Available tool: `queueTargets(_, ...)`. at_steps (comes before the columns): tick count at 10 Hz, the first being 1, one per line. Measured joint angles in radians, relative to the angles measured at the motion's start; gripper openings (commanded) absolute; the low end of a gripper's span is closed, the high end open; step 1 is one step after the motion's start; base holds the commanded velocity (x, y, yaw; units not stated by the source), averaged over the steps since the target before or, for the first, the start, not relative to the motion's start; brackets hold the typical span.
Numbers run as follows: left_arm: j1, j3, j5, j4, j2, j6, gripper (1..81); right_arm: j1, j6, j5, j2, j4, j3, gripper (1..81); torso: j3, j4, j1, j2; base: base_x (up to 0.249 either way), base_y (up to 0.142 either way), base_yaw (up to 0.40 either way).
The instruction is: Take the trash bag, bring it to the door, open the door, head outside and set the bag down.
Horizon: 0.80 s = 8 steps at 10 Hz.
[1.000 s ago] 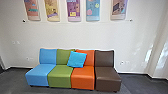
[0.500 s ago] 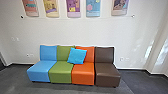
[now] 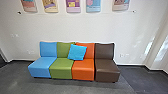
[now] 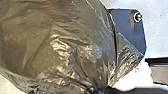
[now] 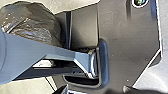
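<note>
Trash bag (image 4: 70, 45) at your left, its gathered neck apparently grasped by the left fingers (image 4: 135, 91), presumably so that one grip keeps the load closed for carrying. Ahead of you, a blue seat (image 3: 40, 67), green seat (image 3: 61, 68), orange seat (image 3: 83, 70) and brown seat (image 3: 107, 71) line the wall (image 3: 82, 27), a cushion (image 3: 77, 52) propped against the middle backs; the right fingers (image 5: 142, 90) appear parted and empty, which would leave them free for the door.
</note>
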<state>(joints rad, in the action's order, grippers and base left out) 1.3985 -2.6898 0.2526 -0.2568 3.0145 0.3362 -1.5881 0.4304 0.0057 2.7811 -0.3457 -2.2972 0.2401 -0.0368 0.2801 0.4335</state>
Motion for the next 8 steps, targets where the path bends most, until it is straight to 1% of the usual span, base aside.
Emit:
queueTargets(2, 0.001, 0.000, 0.001, 0.004, 0.000, 0.000, 1.0, -0.019, -0.004, 0.024, 0.004, -0.001, -0.030, 81.1, -0.008, 0.000, -0.040, -0.061, 0.000, 0.000, 0.000)
queueTargets(4, -0.003, 0.000, 0.000, 0.011, 0.003, 0.000, 1.0, -0.021, -0.004, 0.037, 0.022, -0.004, -0.059, 81.1, -0.051, 0.000, -0.080, -0.125, 0.000, 0.000, 0.000)
queueTargets(5, 0.000, 0.000, 0.000, 0.013, 0.005, 0.000, 1.0, -0.022, -0.005, 0.043, 0.052, -0.010, -0.079, 81.1, -0.076, 0.000, -0.103, -0.160, 0.000, 0.000, 0.000)
queueTargets(7, 0.002, 0.000, -0.001, 0.014, 0.005, 0.000, 1.0, -0.029, -0.006, 0.046, 0.091, -0.023, -0.114, 81.1, -0.098, 0.000, -0.143, -0.221, 0.000, 0.000, 0.000)
queueTargets(8, 0.002, 0.000, -0.002, 0.014, 0.005, 0.000, 1.0, -0.030, -0.007, 0.046, 0.089, -0.026, -0.122, 81.1, -0.103, 0.000, -0.165, -0.255, 0.000, 0.000, 0.000)
